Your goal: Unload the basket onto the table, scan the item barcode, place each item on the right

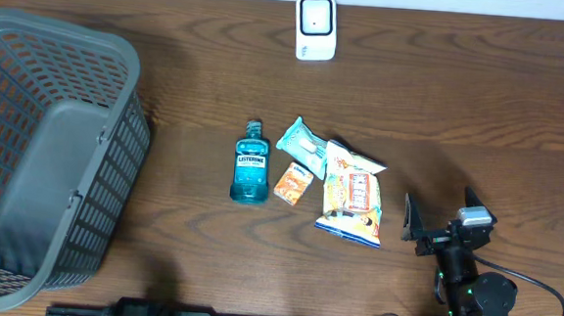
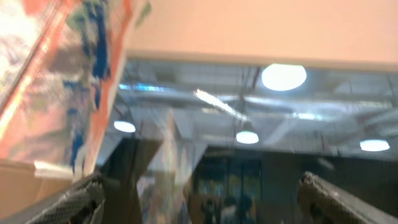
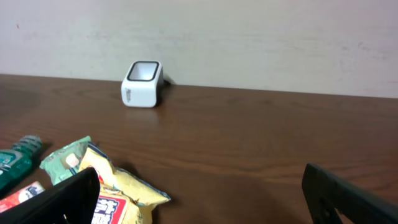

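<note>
Grey basket (image 1: 57, 154) at table's L end, L gripper (image 2: 199, 202) spread wide, holding nothing, Listerine bottle (image 1: 250, 163), teal pouch (image 1: 303, 140), orange pack (image 1: 292, 182), chip bag (image 1: 351, 194) clustered mid-table, white scanner (image 1: 315, 27) at far edge, R gripper (image 1: 442, 215) spread wide, empty, just R of chip bag.

On the table (image 1: 461, 110), the mouthwash bottle (image 1: 250, 163) lies near the middle. Well to its left stands the basket (image 1: 115, 167). Just right of the bottle lies a small packet (image 1: 293, 182), and touching that packet on its far side is a wipes-style pouch (image 1: 303, 140). Right of the bottle beyond both lies the chip bag (image 1: 351, 194), its far end against the pouch. Well behind the bottle and a little right, by the table's far edge, stands the scanner (image 1: 316, 28). Farthest right of the bottle, toward the near edge, is the right gripper (image 1: 441, 212).
</note>
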`<state>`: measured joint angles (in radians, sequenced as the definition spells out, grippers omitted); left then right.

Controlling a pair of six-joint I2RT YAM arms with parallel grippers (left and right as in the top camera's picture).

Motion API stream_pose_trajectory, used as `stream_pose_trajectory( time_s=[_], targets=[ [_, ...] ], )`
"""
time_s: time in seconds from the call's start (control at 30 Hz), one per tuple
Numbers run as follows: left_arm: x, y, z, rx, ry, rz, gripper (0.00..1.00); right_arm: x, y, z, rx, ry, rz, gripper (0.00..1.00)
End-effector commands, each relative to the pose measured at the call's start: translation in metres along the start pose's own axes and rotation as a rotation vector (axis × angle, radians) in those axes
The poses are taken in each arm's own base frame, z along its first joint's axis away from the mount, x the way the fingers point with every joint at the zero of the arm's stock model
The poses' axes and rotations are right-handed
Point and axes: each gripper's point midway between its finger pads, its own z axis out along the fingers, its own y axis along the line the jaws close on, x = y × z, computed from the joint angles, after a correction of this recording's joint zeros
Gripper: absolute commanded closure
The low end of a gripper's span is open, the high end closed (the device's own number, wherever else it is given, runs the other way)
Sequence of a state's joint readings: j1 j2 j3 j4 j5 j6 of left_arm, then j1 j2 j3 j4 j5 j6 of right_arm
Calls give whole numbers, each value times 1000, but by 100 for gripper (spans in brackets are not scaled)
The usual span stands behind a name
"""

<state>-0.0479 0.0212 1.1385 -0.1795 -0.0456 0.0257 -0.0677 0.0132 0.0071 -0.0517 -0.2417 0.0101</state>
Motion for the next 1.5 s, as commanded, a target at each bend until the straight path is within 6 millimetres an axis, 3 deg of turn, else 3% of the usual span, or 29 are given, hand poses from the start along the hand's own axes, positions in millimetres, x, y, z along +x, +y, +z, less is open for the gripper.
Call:
stream_pose_trajectory(
  time_s=[0.0, 0.23, 0.37, 0.5, 0.63, 0.73, 0.83, 1.0, 1.13, 1.3, 1.47],
  targets=[
    [-4, 8, 10, -49, -27, -10, 2, 2, 0, 0, 0, 6, -10, 1],
    [-4, 8, 9, -50, -23, -8, 2, 2, 0, 0, 0, 6, -10, 1],
    [-5, 9, -3, -49, -37, -10, 2, 2, 0, 0, 0, 6, -10, 1],
    [3, 9, 0, -47, -28, -8, 2, 2, 3, 0, -15, 6, 27, 1],
    [13, 9, 4, -48, -24, -7, 2, 1, 11, 0, -61, 13, 295, 1],
    [22, 9, 7, -48, -14, -18, 2, 1, 35, -3, -196, 64, 588, 1],
    [40, 9, 10, -52, 20, -157, 2, 1, 57, -9, -319, 126, 715, 1],
    [89, 10, 17, -80, 108, -426, 2, 1, 62, -11, -347, 151, 781, 1],
    [122, 13, 20, -102, 149, -438, 2, 1, 74, -16, -415, 194, 834, 1],
    [146, 14, 23, -103, 147, -437, 2, 1, 81, -20, -457, 216, 839, 1],
    [193, 16, 19, -136, 235, -487, 2, 2, 82, -20, -462, 227, 866, 1]
  ],
)
